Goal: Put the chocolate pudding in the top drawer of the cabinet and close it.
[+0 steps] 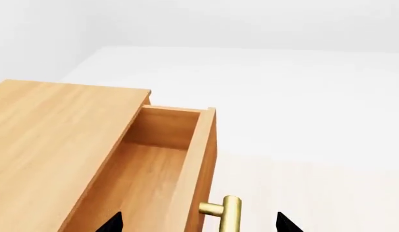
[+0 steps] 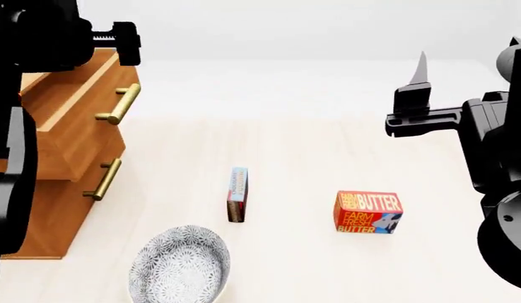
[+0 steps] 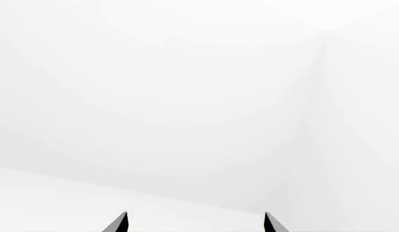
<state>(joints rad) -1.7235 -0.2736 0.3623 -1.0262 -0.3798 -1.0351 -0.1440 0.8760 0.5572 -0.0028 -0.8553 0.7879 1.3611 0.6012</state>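
Nearest, a grey-patterned round bowl on the plain white surface. Just beyond, upright on its edge, the thin light-blue and red-brown chocolate pudding box, apart from the bowl, with a red-orange "Farm Fresh Butter" box well to its right. Left, the orange-brown wood-grain cabinet, top drawer pulled out, brass bar handle showing. Above the handle, the left gripper, fingertips spread wide, gripping nothing. Raised at right, the right gripper, likewise parted, facing blank white.
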